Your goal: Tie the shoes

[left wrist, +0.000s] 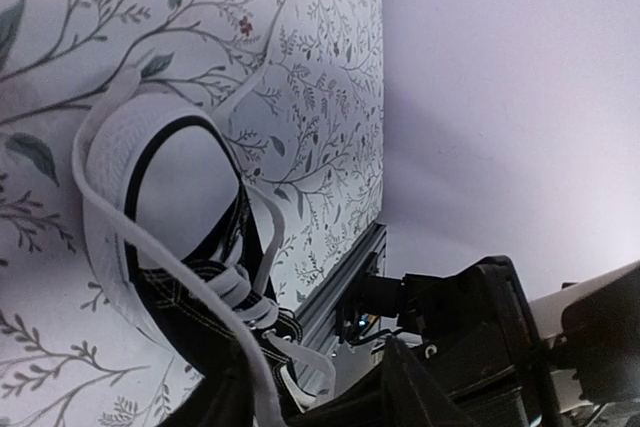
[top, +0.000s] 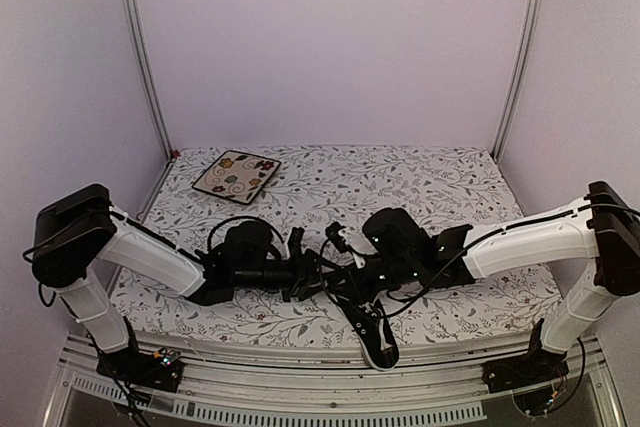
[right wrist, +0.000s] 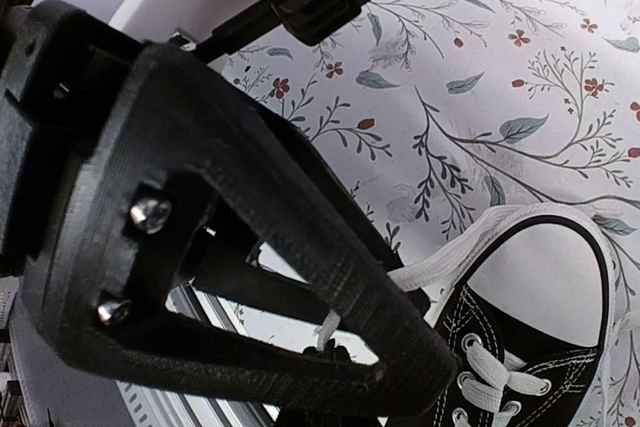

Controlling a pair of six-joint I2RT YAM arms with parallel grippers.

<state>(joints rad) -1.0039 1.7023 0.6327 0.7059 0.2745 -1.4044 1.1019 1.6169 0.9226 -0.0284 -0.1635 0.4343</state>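
Right wrist: sneaker (right wrist: 530,347) just beside right hand (right wrist: 410,347), pressed together; left hand (top: 303,269) state unclear.

In the upper left of the top view I see a square flowered plate (top: 236,174), lying flat on the leaf-printed table cover (top: 430,172). Behind it stand a left metal post (top: 140,47), a right metal post (top: 520,47) and a pale wall (top: 330,37).

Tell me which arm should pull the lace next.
Left, probably: the right gripper appears shut on the white lace; the left gripper has jaws apart around a lace strand by the sneaker.
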